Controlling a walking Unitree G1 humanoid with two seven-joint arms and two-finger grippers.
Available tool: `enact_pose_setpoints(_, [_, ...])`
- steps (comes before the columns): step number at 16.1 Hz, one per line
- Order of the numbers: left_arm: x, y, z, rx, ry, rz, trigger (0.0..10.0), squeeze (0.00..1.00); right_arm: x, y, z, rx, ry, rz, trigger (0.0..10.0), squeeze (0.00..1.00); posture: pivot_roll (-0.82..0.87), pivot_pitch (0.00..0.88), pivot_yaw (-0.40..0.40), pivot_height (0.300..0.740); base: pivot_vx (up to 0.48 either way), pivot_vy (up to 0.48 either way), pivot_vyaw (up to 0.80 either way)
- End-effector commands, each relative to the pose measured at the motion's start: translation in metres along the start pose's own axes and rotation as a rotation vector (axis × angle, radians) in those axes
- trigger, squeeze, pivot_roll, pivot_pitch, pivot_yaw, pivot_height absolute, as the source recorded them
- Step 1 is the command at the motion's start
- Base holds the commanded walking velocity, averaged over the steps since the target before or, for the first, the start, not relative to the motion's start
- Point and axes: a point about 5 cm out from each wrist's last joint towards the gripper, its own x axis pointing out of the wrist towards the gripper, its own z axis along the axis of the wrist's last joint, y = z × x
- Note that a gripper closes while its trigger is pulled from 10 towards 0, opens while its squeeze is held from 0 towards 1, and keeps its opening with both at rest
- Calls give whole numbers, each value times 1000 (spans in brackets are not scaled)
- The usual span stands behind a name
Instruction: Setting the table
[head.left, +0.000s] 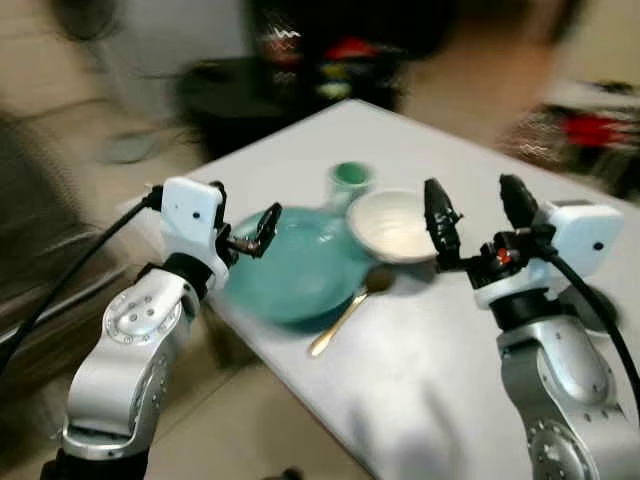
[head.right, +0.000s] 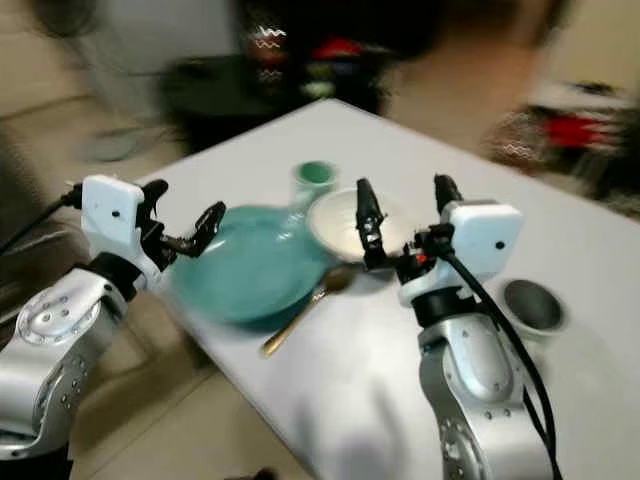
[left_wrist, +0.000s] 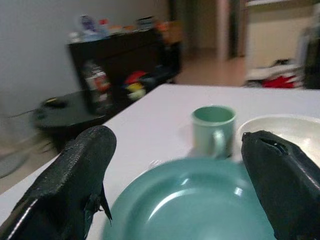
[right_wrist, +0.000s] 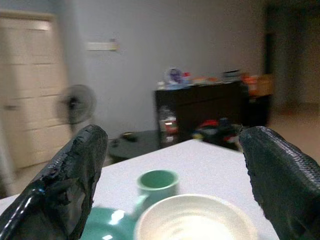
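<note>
Where the head camera looks down across the white table (head.left: 470, 330), you see a teal plate (head.left: 295, 265) near the table's left edge, a green mug (head.left: 350, 180) just behind it and a white bowl (head.left: 393, 225) beside the mug, touching or overlapping the plate's rim (blur hides which). A gold spoon (head.left: 345, 312) lies at the plate's near right side, its bowl end towards the white bowl. Your left gripper (head.left: 243, 222) hovers at the plate's left edge, fingers spread, holding nothing. Your right gripper (head.left: 478, 215) stands just right of the white bowl, fingers up and wide apart, also empty.

In the right eye view you also get a pale cup with a dark inside on the table, to the right of the right arm.

Through the left wrist view, the plate sits between the spread fingers (left_wrist: 75, 180), mug and bowl beyond it.

Through the right wrist view, the white bowl lies between the parted fingers (right_wrist: 70, 175), the mug behind it, and a standing fan (right_wrist: 76, 105) by the far wall.
</note>
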Motion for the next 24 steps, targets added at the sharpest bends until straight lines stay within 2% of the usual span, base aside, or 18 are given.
enact_pose_setpoints(1, [0,1,4,12,-14,9,10000,0,0,-1,0,2,-4,3,10000,1000,10,0,19,740,0,0,800])
enact_pose_setpoints(9, [-2,3,2,20,-9,10,10000,0,1,0,-4,-3,23,11,10000,1000,22,0,13,740,0,0,800])
enact_pose_setpoints(14, [-5,11,-8,20,37,46,10000,0,-3,1,-14,19,45,0,10000,1000,25,0,22,740,0,0,800])
enact_pose_setpoints(22, [-7,15,-12,29,55,54,10000,0,-8,-10,-42,-15,180,-73,10000,1000,42,0,24,740,0,0,800])
enact_pose_setpoints(24, [-7,16,-16,14,66,65,10000,0,-8,-11,-49,-18,220,-82,10000,1000,38,0,26,740,0,0,0])
